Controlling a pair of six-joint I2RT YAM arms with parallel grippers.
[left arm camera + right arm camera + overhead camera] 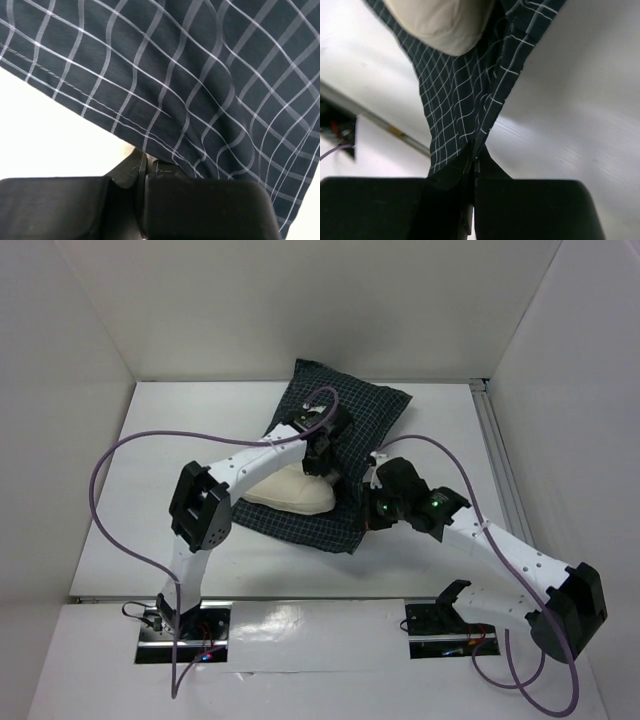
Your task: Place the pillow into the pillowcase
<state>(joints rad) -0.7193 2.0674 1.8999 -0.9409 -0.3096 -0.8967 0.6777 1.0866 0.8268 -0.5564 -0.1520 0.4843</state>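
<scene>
The dark checked pillowcase [345, 430] lies across the middle of the table, its far part bulging. The cream pillow [290, 492] sticks out of its near open end, partly inside. My left gripper [322, 465] is shut on the pillowcase's upper edge [165, 100] just above the pillow. My right gripper [370, 502] is shut on the pillowcase's near right edge [465, 105] and holds it pulled up. The pillow's rounded end [442, 25] shows at the top of the right wrist view.
White walls enclose the table [150, 490] on the left, far and right sides. A metal rail [495, 440] runs along the table's right side. Purple cables [110, 480] loop from both arms over the near area.
</scene>
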